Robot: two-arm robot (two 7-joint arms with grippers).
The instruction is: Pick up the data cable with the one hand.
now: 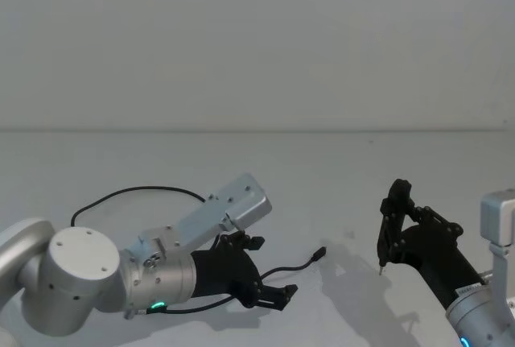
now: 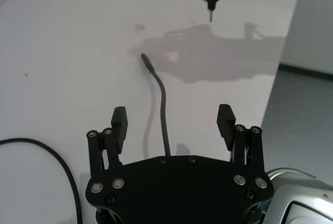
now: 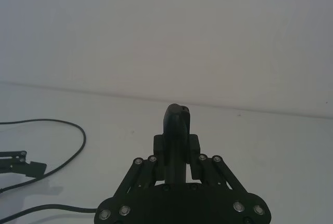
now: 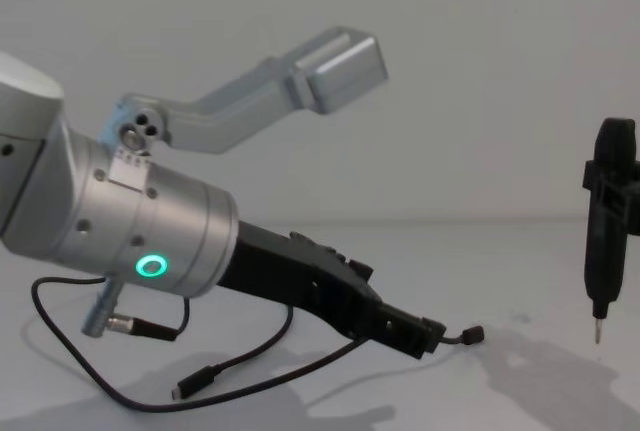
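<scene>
So the left gripper (image 2: pixel 173 117) is wide open and has nothing in it. It's lined up so the cable (image 2: pixel 163 99) runs right up the gap between its fingers (image 2: pixel 119 121), and I'd guess that's on purpose: close from there and it should catch the cable near the plug end. The cable itself lies flat on the table (image 1: pixel 338 186). One plug pokes out just past the fingertips, toward the right arm.

The right gripper (image 3: pixel 177 148) is off to the right side, well apart from the cable and raised off the table. It's clamped on a slim black tool (image 4: pixel 608 221) with a thin metal tip pointing down. It looks parked and out of the way.

- **Left wrist view:** the only one that really shows the cable centred between the fingers. From the head view the gripper's own body covers that stretch.
- **Chest view:** gives you the height. The gripper slants down and sits low over the table, though I can't tell if it's touching. This view also has the cable's other plug lying under the arm, plus a short lead (image 4: pixel 140 326) with a silver connector hanging off the wrist, which isn't the target.
- **Right wrist view:** shows the right fingers pressed onto the tool.
</scene>
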